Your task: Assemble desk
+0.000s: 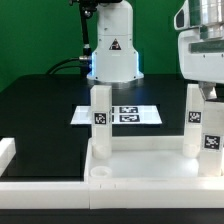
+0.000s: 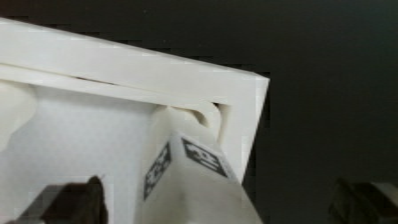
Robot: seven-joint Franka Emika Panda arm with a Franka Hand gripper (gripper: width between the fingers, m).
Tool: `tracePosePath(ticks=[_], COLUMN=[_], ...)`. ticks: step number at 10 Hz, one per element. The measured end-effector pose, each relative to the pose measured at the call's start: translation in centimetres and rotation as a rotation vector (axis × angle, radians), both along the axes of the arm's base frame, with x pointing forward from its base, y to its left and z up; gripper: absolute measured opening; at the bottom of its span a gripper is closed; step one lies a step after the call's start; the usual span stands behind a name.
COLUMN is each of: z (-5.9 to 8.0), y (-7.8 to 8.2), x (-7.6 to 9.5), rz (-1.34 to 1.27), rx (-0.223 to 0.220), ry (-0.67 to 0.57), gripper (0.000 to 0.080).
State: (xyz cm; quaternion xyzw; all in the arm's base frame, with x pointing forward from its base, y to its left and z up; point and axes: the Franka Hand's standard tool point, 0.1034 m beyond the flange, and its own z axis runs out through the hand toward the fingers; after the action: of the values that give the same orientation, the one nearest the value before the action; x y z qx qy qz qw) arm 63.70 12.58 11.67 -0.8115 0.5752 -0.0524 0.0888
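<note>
**Jaws spread wide over a standing desk leg**

My jaws stand wide apart. In the wrist view my two dark fingertips (image 2: 68, 200) sit on either side of a white leg (image 2: 192, 160) with black-and-white tags. There is clear space between each fingertip and the leg, so I hold nothing. That leg stands upright in a corner of the rimmed desk tabletop (image 2: 80, 110), with the black table behind it.

In the exterior view the tabletop (image 1: 140, 160) lies flat on the table at about six o'clock, just inside the low white border wall (image 1: 40, 186). A round socket (image 1: 100, 172) shows at its near corner. One tagged leg (image 1: 100, 115) rises from it at roughly nine o'clock of the tabletop. A second tagged leg (image 1: 192, 112) rises at three o'clock, and a third tagged leg (image 1: 212, 135) stands just beside the second, nearer the camera. My white wrist hangs above those two at about two o'clock of the picture. The marker board (image 1: 118, 115) lies flat at the centre, beyond the tabletop.
</note>
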Motion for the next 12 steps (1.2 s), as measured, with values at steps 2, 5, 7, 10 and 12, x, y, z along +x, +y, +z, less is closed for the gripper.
tracePosePath(ticks=[2, 5, 7, 10, 12], z=[-0.1, -0.2, -0.2, -0.2, -0.1], y=[-0.5, -0.4, -0.4, -0.6, -0.3], x=[0.0, 0.1, 0.2, 0.0, -0.2], rz=[0.252, 0.719, 0.667, 0.471, 0.112], rx=[-0.063, -0.198, -0.184, -0.154, -0.077], ry=[-0.003, 0.040, 0.036, 0.058, 0.101], gripper=[0.0649, 0.0649, 0.0523, 0.0288, 0.0288])
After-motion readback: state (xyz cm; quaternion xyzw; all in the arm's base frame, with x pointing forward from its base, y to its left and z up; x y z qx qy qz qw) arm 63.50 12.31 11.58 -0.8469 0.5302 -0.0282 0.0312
